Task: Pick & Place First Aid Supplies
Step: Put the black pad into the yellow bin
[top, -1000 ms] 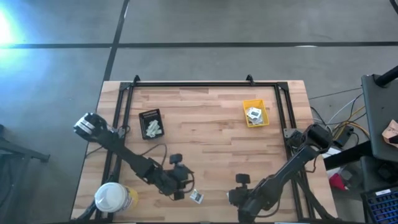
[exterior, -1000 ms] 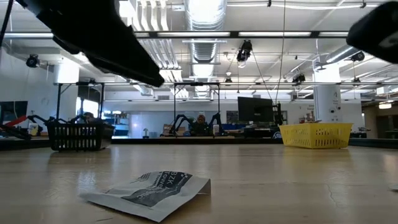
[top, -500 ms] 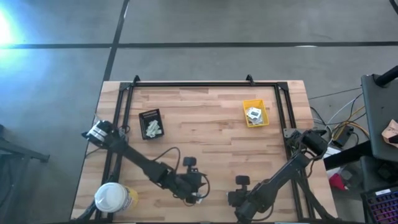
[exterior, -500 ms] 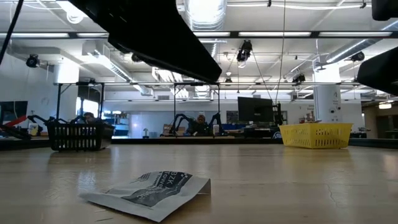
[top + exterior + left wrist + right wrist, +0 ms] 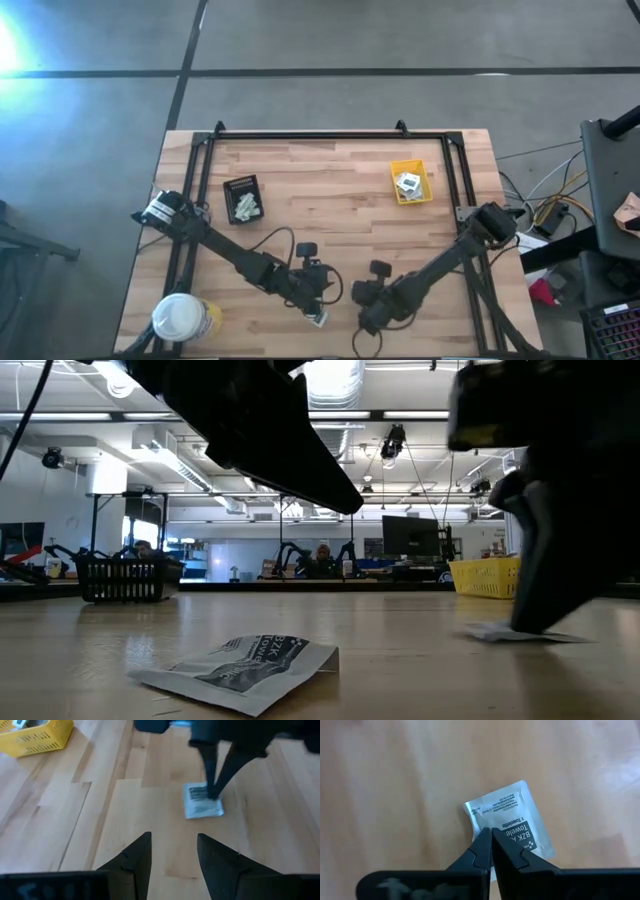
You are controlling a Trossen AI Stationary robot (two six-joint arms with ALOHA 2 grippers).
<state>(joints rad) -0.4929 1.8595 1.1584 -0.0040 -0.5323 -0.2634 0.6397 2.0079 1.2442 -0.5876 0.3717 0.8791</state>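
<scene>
1. A second packet (image 5: 240, 660) lies flat at the near edge of the worktop (image 5: 330, 210). It is a crinkled foil-like square with dark print, too oblique to read in the low view. In the high view it shows only as a small pale square (image 5: 318, 318).
2. A round yellow tub (image 5: 180, 318) with a white lid stands at the near-left corner.
3. The right gripper (image 5: 491, 832) is clenched on a towelette packet (image 5: 507, 812), which rests on the wood near the middle of the near edge. The tips cover part of the packet's print. In the high view the gripper hides this packet.
4. The left gripper (image 5: 173, 838) hangs just beside it, released, with nothing between its fingers.
5. A black tray (image 5: 240, 181) sits toward the far-left corner and holds pale strips, too small to count.
6. A yellow mesh bin (image 5: 397, 172) sits toward the far-right corner and holds white squares with grey centres.
</scene>
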